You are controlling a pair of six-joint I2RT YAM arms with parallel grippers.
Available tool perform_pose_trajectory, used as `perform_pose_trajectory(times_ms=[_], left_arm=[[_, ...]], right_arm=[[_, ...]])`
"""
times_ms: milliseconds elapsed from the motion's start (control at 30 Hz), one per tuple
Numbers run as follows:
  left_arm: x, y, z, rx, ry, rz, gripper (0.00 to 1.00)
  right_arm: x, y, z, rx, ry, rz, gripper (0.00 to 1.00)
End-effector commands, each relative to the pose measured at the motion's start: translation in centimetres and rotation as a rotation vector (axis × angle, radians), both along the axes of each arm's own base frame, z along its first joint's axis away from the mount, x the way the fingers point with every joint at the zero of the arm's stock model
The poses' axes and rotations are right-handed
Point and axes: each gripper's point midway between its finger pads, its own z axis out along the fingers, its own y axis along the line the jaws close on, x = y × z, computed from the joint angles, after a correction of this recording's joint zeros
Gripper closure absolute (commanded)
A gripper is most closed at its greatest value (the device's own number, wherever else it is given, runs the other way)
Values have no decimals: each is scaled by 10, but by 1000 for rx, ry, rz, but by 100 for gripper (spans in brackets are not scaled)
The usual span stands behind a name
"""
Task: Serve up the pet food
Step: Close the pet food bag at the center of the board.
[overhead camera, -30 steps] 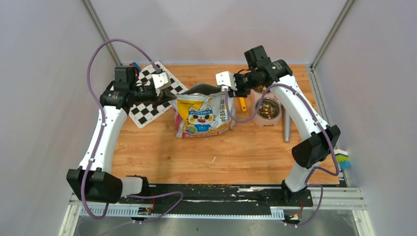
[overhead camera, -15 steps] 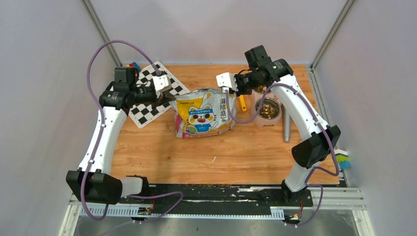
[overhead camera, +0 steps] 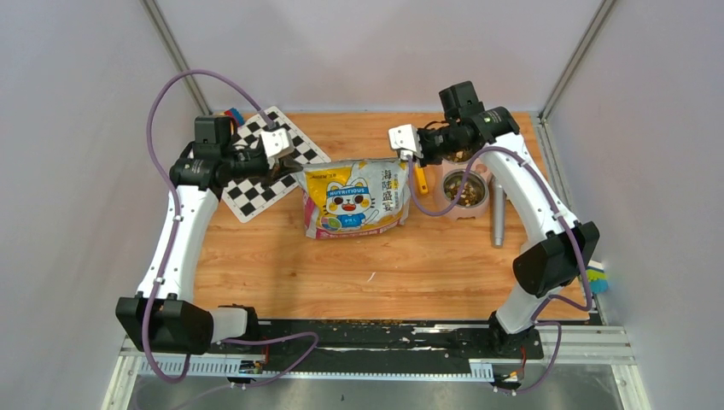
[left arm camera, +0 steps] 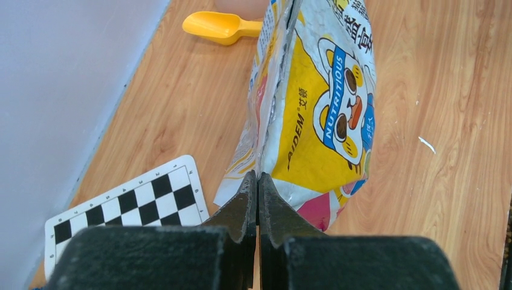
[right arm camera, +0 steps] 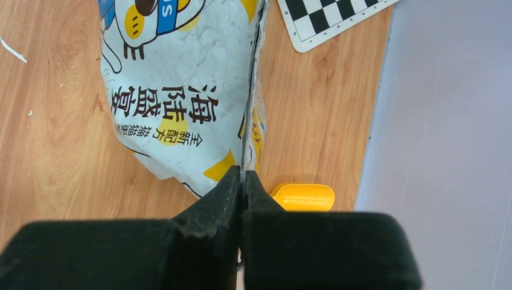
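The glossy cat bag (overhead camera: pixel 354 198) stands at the table's middle with its mouth pulled flat and shut. My left gripper (overhead camera: pixel 287 164) is shut on the bag's left top corner; the left wrist view shows the jaws (left arm camera: pixel 258 178) pinching the bag (left arm camera: pixel 320 109). My right gripper (overhead camera: pixel 411 155) is shut on the right top corner, and the right wrist view shows the same pinch (right arm camera: pixel 241 176) on the bag (right arm camera: pixel 181 78). The pet food (overhead camera: pixel 465 188) shows as brown kibble in a pale bowl (overhead camera: pixel 446 205) right of the bag. Kibble inside the bag is hidden.
A yellow scoop (overhead camera: pixel 420 179) lies between bag and bowl; it also shows in the left wrist view (left arm camera: pixel 220 27) and the right wrist view (right arm camera: pixel 305 196). A checkerboard card (overhead camera: pixel 256 175) lies at the back left. A grey metal rod (overhead camera: pixel 497 224) lies right of the bowl.
The bag's mouth, gaping open one second ago, is now stretched flat. My right gripper has moved right and my left gripper slightly left, pulling the top edge taut.
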Motion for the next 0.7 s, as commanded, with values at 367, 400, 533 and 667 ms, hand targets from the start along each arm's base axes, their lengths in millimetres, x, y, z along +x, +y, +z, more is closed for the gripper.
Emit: perform_pose_trajectory(times_ms=[367, 400, 533, 667], left_arm=[[19, 35, 43, -28, -185, 163, 100], [16, 34, 42, -27, -184, 150, 97], [7, 29, 50, -26, -191, 105, 47], [-6, 18, 66, -20, -204, 43, 23]], right_arm=[[25, -43, 41, 8, -186, -151, 100], [25, -41, 41, 14, -189, -150, 100], [27, -38, 45, 29, -189, -156, 100], [27, -36, 49, 41, -187, -158, 100]])
